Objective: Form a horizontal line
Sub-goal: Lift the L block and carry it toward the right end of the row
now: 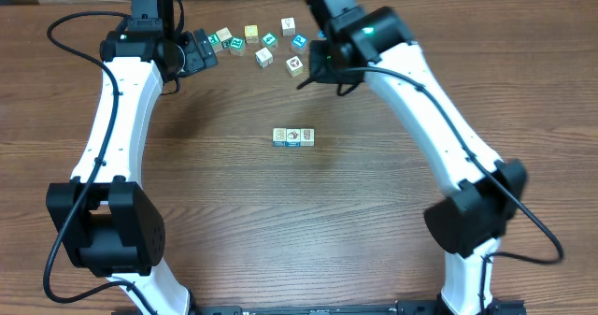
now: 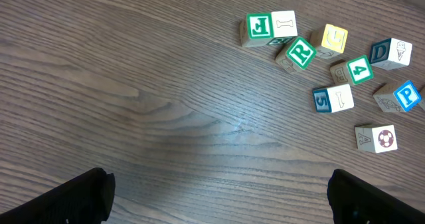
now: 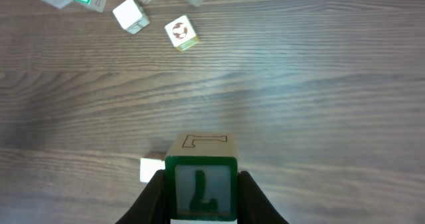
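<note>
The L cube [image 3: 199, 147] is held between the narrowed fingers of the right gripper [image 3: 200, 179], clear of the table, with its green-framed letter face turned towards the wrist camera. The left gripper [image 2: 218, 184] is spread wide, nothing is held in it, and it is parked at the far left beside the loose cubes [image 1: 264, 46]. The row [image 1: 293, 136] is seen at the middle of the table [image 1: 374, 221]: three picture cubes touching side by side, well apart from the scattered pile at the far edge. The step in hand is judged to be carrying the fourth cube to an open end of that row (the right end looks the easier reach for this arm). It would be done well if the cube were lowered squarely, its sides parallel to the others, set down just beside the end cube and only then nudged into contact, so that the three already placed are not knocked askew. The fingers should be opened only once the cube is resting flat. The surface is brown wood-grain laminate, flat and bare near the row. Of the room, only a pale strip beyond the far edge is shown.
</note>
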Tool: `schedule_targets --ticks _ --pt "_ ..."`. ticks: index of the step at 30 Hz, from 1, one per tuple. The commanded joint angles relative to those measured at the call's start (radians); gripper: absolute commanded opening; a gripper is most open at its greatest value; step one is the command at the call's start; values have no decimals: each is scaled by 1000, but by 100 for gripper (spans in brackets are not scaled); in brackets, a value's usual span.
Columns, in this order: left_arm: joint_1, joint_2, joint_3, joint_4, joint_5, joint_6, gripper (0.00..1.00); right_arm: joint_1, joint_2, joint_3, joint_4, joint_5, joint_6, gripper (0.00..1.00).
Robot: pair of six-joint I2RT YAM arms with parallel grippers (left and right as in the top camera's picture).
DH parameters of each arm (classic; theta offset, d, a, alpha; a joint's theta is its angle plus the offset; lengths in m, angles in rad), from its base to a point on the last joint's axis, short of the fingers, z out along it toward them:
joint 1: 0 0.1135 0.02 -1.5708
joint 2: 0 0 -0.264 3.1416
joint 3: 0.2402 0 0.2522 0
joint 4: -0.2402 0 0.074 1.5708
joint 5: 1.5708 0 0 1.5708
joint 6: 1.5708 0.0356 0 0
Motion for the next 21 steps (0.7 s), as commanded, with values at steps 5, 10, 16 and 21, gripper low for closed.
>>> schedule_targets --ticks 5,10,16,21 --pt "-5 -6 8 2 4 8 100 -85 -42 -4 -113 1 -1 14" --pt "-4 -6 8 2 4 8 100 -110 -42 -5 -187 1 -1 14" --pt "-5 -6 8 2 4 8 100 -110 -42 -5 -235 1 0 15" --pt "-5 -6 8 2 4 8 100 -110 -42 -28 -254 1 0 15"
